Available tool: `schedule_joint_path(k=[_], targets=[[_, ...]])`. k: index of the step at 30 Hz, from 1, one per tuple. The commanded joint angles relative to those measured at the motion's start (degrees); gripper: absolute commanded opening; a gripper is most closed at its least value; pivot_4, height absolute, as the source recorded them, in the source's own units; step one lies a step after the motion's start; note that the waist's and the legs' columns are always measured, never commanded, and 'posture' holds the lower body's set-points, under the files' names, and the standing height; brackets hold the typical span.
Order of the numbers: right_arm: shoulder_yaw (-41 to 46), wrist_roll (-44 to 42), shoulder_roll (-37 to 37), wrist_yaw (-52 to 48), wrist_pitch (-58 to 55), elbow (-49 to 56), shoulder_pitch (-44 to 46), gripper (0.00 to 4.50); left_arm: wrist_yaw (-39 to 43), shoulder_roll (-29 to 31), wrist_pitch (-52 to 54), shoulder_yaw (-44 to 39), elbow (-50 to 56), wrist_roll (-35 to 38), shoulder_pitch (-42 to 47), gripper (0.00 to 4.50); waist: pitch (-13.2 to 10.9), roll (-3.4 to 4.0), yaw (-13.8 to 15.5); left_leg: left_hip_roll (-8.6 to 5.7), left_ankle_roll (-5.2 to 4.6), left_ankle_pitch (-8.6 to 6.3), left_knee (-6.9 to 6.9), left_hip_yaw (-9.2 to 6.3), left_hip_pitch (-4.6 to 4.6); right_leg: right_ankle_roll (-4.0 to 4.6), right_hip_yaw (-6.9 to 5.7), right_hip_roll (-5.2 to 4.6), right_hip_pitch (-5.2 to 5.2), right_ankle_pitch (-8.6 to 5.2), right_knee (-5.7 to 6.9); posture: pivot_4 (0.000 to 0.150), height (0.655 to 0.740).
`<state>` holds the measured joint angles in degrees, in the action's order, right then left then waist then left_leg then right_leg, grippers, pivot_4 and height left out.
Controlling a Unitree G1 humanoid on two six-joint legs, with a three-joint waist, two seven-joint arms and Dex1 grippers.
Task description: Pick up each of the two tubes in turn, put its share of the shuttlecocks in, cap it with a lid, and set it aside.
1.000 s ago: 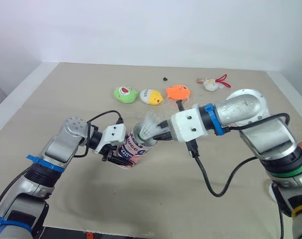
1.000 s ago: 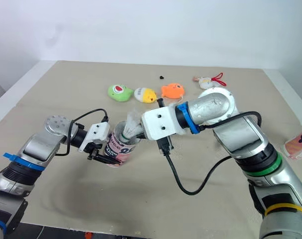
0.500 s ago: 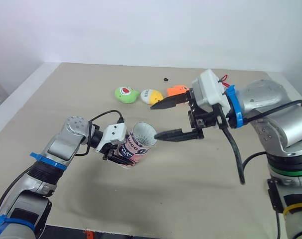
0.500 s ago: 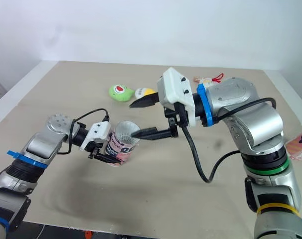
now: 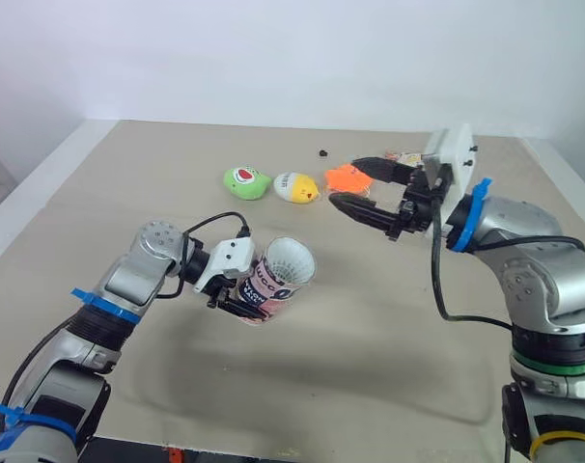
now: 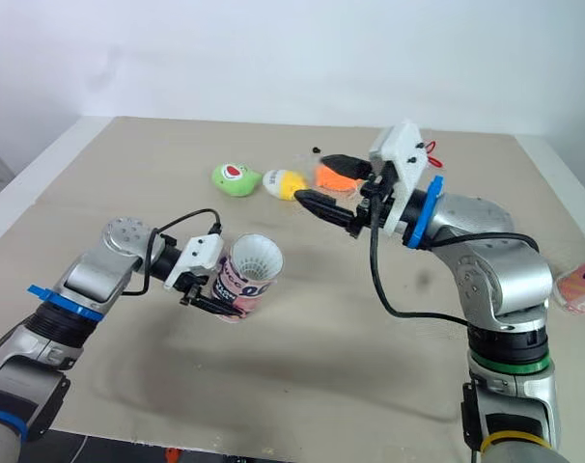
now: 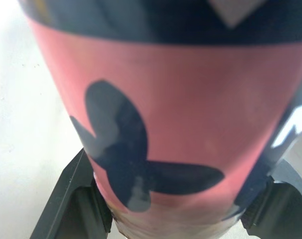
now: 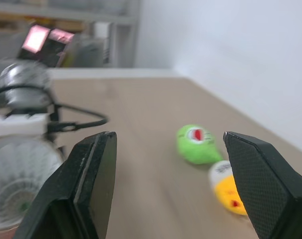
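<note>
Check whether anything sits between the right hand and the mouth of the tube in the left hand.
Nothing visible does. The open right hand hangs above the table, and the tube tilts its mouth toward it, with only bare table under the gap. The orange toy lies beyond the hand, off that line.

Tbl (image 5: 128, 164): green toy (image 5: 242, 181), yellow toy (image 5: 294, 186), orange toy (image 5: 339, 179).
</note>
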<state>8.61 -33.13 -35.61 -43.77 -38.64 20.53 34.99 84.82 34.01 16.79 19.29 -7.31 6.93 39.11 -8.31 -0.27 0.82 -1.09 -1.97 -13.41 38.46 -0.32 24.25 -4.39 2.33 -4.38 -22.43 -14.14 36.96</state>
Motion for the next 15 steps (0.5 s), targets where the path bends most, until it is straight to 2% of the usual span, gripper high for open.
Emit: schedule_joint_path(k=[1, 7, 15], targets=[[4.3, -3.0, 0.0, 3.1, -0.7, 4.1, -1.2, 3.69, -1.5, -1.1, 1.2, 0.1, 2.9, 1.7, -1.9, 2.58, 0.0, -0.01, 0.0, 0.0, 0.0, 0.0, 0.0, -0.02, 0.0, 0.0, 0.0, 0.0, 0.01, 0.0, 0.0, 0.15, 0.74], [8.0, -8.0, -1.5, 5.5, -4.1, 8.2, -5.8, 3.69, -2.7, 0.4, 3.7, -0.6, 6.8, 3.0, -5.0, 2.58, -0.1, -0.04, -0.3, 0.02, 0.0, 0.0, -0.03, -0.03, 0.01, 0.01, 0.0, 0.01, -0.02, -0.03, 0.0, 0.15, 0.74], [10.1, -14.1, -6.0, 5.6, -7.9, 12.0, -10.4, 3.69, -4.1, 0.7, 3.2, -1.1, 6.6, 3.3, -5.0, 2.58, -0.1, -0.1, -0.3, 0.06, 0.0, 0.0, -0.04, -0.03, 0.0, 0.04, 0.0, 0.05, -0.02, -0.04, 0.0, 0.15, 0.74]])
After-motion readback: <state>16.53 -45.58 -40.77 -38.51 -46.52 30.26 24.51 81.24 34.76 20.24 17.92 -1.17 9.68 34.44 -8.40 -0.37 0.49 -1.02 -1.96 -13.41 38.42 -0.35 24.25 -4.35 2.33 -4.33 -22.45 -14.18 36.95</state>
